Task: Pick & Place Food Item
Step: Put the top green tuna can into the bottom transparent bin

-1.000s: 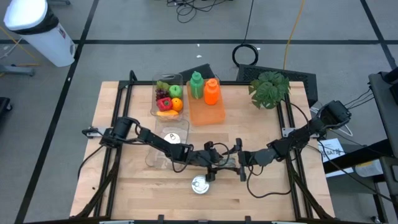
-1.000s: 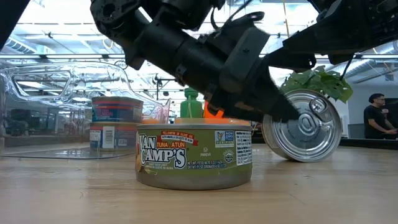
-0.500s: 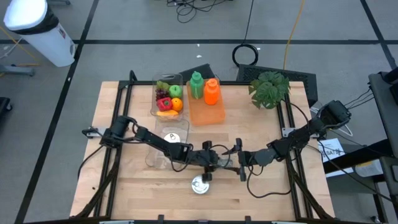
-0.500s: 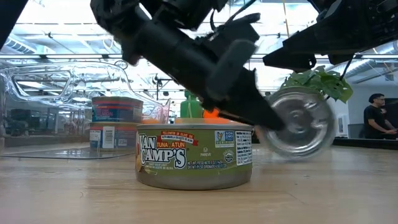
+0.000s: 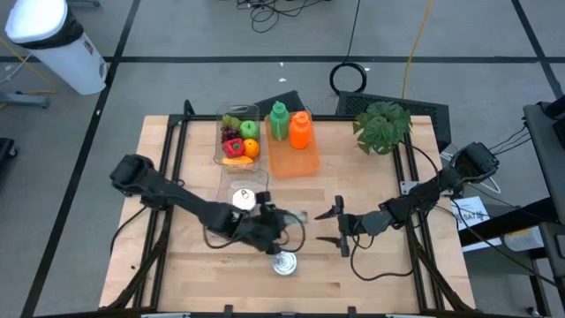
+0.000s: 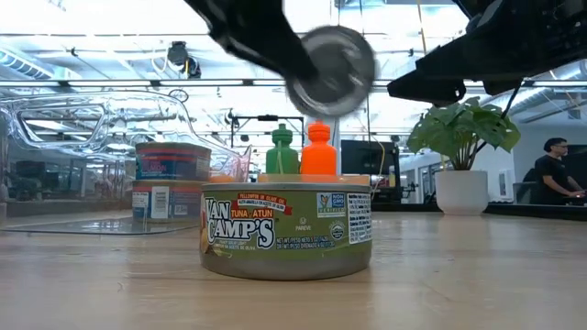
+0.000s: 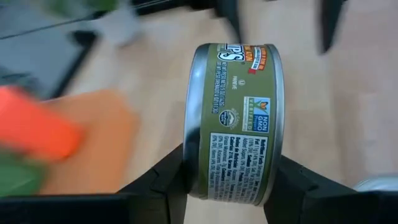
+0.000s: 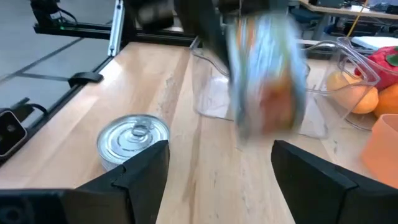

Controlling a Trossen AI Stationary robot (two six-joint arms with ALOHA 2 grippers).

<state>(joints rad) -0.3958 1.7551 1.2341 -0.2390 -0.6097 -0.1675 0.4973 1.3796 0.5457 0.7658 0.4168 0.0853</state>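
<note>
While aloft: one tuna can (image 7: 237, 121).

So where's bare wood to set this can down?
The left gripper holds a tuna can clear of the table. The front-left corner is free, and so is the stretch between the orange tray and the plant. It is crowded around the second can, the clear bins and the right gripper.

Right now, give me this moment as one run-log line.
left gripper: shut on lifted tuna can | right gripper: open, empty, waiting mid-table | second can: standing on table
</note>
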